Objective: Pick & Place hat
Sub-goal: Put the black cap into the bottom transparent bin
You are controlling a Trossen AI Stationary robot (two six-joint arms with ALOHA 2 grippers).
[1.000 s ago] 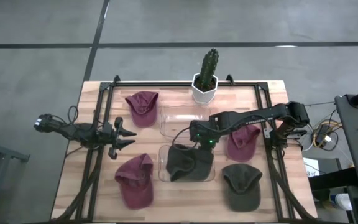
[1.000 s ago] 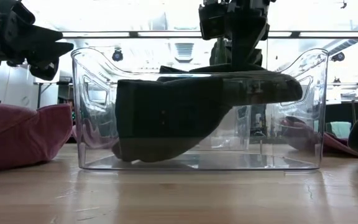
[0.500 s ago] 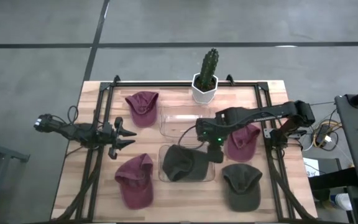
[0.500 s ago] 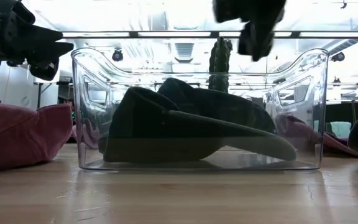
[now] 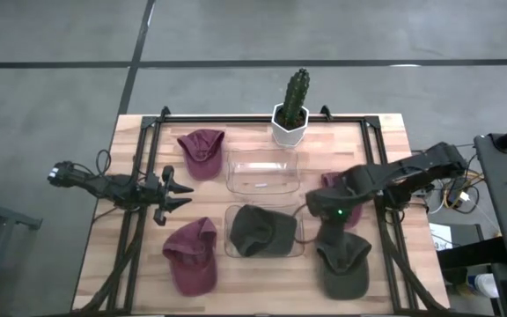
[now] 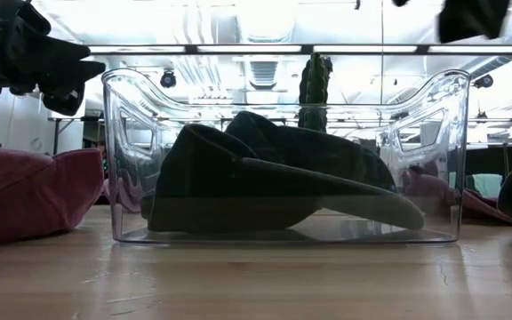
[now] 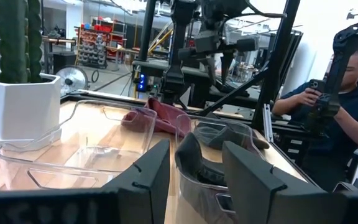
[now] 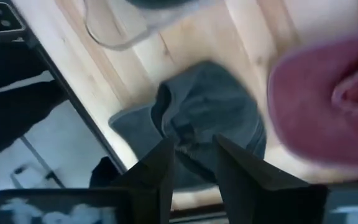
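A dark green hat [image 5: 262, 231] lies crown up on the floor of the near clear bin [image 5: 231, 249]; the low view shows the dark green hat [image 6: 274, 187] inside the near bin [image 6: 452, 160] too. My right gripper [image 5: 328, 216] hovers open, right of that bin. It is over a maroon hat [image 5: 349, 201] and the far edge of another dark hat [image 5: 343, 262]. In the right wrist view the right gripper [image 8: 194, 171] looks down on that dark hat [image 8: 210, 118]. My left gripper [image 5: 181, 195] waits open at the table's left.
An empty clear bin [image 5: 262, 170] sits behind the near one. A potted cactus [image 5: 290, 110] stands at the far edge. Two more maroon hats lie far left [image 5: 201, 151] and near left [image 5: 192, 255]. A person [image 7: 334, 112] sits beyond the table's right side.
My right gripper let go of the dark green hat, which dropped from its raised, tilted position and settled flat on the near bin's floor. The gripper then rose and moved toward the table's right and near edge, ending over the hats there.
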